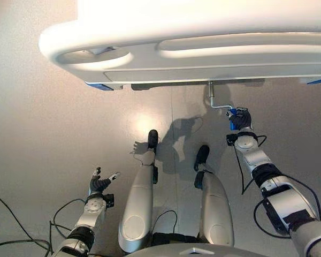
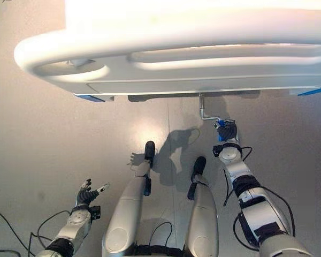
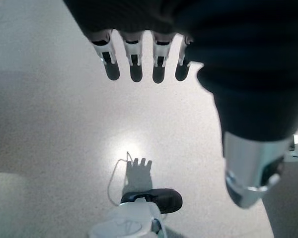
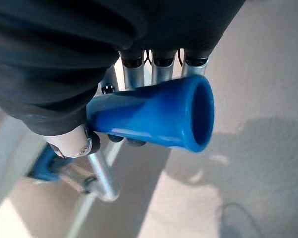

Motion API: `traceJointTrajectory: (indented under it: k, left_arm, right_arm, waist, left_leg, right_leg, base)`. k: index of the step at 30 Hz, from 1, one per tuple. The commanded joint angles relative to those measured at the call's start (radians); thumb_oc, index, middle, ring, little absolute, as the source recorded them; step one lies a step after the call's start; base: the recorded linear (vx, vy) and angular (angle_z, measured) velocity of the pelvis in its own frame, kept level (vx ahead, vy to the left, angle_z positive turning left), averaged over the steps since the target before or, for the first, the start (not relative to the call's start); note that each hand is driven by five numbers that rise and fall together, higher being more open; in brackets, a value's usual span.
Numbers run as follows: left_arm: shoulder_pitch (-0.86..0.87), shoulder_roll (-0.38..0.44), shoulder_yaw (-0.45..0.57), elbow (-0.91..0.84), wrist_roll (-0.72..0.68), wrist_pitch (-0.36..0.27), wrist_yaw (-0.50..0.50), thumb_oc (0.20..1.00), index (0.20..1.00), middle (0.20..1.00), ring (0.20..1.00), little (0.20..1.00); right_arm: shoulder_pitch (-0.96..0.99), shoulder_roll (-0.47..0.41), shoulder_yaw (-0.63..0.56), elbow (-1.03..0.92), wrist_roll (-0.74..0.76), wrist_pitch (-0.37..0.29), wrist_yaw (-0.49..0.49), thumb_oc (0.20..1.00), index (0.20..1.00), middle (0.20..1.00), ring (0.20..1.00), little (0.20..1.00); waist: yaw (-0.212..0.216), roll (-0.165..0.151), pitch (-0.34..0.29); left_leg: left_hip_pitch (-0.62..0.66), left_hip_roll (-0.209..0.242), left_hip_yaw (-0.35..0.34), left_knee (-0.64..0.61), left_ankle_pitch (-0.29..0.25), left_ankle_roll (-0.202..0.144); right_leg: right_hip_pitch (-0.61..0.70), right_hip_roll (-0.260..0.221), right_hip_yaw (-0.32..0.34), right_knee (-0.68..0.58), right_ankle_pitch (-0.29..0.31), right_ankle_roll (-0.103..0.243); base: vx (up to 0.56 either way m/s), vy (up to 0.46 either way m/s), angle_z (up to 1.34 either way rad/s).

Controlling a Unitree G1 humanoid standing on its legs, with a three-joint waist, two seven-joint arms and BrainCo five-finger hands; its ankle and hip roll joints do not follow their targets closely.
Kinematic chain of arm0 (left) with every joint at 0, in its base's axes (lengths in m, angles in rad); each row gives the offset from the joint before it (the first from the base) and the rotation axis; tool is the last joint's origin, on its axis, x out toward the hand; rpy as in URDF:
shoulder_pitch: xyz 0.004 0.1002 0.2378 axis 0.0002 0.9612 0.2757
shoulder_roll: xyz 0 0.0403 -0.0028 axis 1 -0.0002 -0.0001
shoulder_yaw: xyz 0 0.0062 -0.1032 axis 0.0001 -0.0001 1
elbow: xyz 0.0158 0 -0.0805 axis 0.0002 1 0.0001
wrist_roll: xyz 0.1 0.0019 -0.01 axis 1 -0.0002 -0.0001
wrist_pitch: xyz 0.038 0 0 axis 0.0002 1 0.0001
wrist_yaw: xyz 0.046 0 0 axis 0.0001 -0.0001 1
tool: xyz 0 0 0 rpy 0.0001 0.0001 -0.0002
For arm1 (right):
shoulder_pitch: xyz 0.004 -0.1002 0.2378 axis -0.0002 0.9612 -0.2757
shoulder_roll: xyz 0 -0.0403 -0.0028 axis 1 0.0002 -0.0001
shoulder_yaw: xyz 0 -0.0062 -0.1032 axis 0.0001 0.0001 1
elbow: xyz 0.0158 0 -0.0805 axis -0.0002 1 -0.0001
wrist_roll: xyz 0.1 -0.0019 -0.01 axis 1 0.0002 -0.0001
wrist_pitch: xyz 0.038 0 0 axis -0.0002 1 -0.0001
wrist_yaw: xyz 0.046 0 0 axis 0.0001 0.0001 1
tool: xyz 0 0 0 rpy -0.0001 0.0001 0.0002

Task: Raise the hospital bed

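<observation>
The right hand is clenched around the blue handle of a metal crank. The crank sticks out from under the white footboard of the hospital bed, above the grey floor. The left hand hangs low at the robot's left, well apart from the bed, fingers relaxed and holding nothing.

Light: bright, it comes from above and falls on the floor.
Glare: the top of the bed footboard is washed out to white; one bright spot lies on the floor near the middle.
Shadows: soft dark shadows lie on the floor under the footboard.
Focus: in the right wrist view the blue crank handle looks soft.
</observation>
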Motion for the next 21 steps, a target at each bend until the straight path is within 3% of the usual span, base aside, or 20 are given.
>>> traceJointTrajectory:
  k: [1, 8, 21]
  left_arm:
    - [0.001, -0.032, -0.003, 0.034, 0.026, -0.003, 0.001, 1.000, 1.000, 1.000, 1.000, 1.000]
    - [-0.013, -0.030, -0.034, 0.005, 0.010, -0.012, 0.010, 1.000, 1.000, 1.000, 1.000, 1.000]
    - [-0.037, -0.009, -0.104, -0.104, -0.017, -0.031, 0.034, 1.000, 1.000, 1.000, 1.000, 1.000]
  right_arm:
    - [-0.085, -0.249, -0.071, 0.064, -0.006, -0.009, -0.055, 0.200, 0.200, 0.200, 0.200, 0.200]
    - [-0.166, -0.217, -0.033, 0.242, 0.011, 0.011, -0.034, 0.200, 0.200, 0.200, 0.200, 0.200]
    - [-0.269, -0.256, 0.021, 0.442, -0.013, 0.059, -0.020, 0.200, 0.200, 0.200, 0.200, 0.200]
  waist:
    - [-0.034, 0.040, -0.024]
    - [-0.006, 0.066, -0.024]
    - [0.054, 0.129, -0.024]
  left_leg:
    - [0.011, 0.057, -0.045, 0.091, -0.061, -0.093]
    - [-0.051, 0.049, -0.055, 0.120, -0.061, -0.087]
    - [-0.338, 0.019, -0.102, 0.282, -0.096, -0.066]
  right_leg:
    - [-0.018, 0.011, -0.001, 0.023, 0.048, 0.029]
    - [-0.072, 0.006, -0.005, 0.060, 0.037, 0.026]
    - [-0.334, -0.017, -0.014, 0.235, -0.013, 0.014]
  base:
    - [0.00, 0.000, 0.00]
    - [0.00, 0.000, 0.00]
    - [0.00, -0.010, 0.08]
